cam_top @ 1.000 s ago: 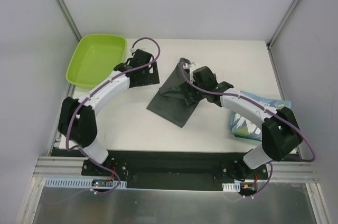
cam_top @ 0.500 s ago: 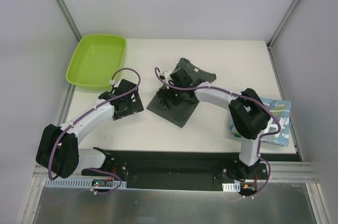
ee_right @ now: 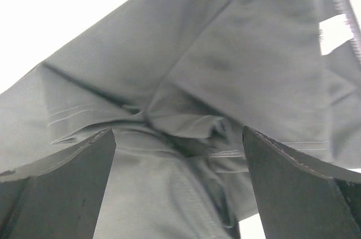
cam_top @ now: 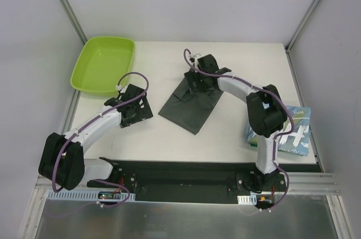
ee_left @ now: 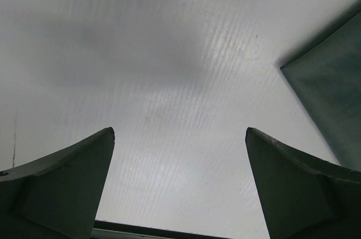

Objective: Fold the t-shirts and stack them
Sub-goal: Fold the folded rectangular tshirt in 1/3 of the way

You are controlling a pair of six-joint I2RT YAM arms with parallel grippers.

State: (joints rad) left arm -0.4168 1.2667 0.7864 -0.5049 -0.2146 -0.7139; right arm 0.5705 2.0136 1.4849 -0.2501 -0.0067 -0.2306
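Right end effector (ee_right: 177, 132), spread, is over the partly folded dark grey t-shirt (cam_top: 189, 109); teal t-shirt (cam_top: 302, 143) at 4 o'clock, not stacked yet.

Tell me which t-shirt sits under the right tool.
The dark grey t-shirt in the middle: the right tool hangs open over its bunched cloth. The light blue t-shirt lies apart at the far right.

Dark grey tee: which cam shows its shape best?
Top external: nearly all of the dark grey tee is visible, its far end under the right gripper. Right wrist shows only bunched folds; left wrist, one corner.
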